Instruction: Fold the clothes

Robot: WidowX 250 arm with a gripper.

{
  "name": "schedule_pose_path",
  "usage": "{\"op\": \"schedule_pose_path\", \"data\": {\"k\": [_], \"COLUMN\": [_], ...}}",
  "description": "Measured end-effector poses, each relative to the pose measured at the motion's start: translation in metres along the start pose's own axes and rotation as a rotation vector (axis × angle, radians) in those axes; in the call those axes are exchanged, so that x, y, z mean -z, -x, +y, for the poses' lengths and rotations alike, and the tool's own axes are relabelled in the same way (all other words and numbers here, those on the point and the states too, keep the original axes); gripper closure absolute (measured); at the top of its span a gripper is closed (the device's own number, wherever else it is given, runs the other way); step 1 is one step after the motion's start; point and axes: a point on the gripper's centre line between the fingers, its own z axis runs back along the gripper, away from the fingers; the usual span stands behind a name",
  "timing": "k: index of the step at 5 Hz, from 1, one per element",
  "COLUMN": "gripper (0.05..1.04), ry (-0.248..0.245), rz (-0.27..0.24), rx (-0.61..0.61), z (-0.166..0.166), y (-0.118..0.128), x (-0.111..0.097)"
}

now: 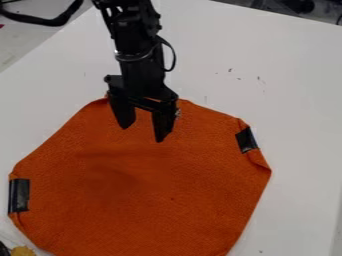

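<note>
The gripper (142, 134) is hanging empty, fingers parted, over the far edge of the orange cloth (143, 195), the white table (294, 90) lying beneath it, and neat folding is probably needing a low pinch there.

The cloth (147, 185) looked matt and coarsely textured; its tape strips (246, 140) had a slight sheen; the tabletop (294, 100) appeared smooth.

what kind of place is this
Probably a robot lab or workshop: a black robot arm hangs over a plain white table, with an orange cloth bearing black tape-like patches laid out beneath it.
</note>
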Motion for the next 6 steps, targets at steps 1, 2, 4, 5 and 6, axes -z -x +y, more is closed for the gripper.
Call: {"op": "schedule_pose_path", "data": {"k": [1, 2, 4, 5, 6], "gripper": [0.083, 0.083, 0.083, 0.083, 0.083], "ry": [-0.021, -0.030, -0.120, -0.181, -0.198], "rz": [-0.065, -0.112, -0.128, -0.111, -0.088], "rx": [-0.057, -0.161, -0.363, -0.440, -0.471], "z": [0.017, 0.044, 0.096, 0.118, 0.130], "y": [0.009, 0.031, 0.081, 0.108, 0.123], "x": [-0.013, -0.011, 0.000, 0.002, 0.001]}}
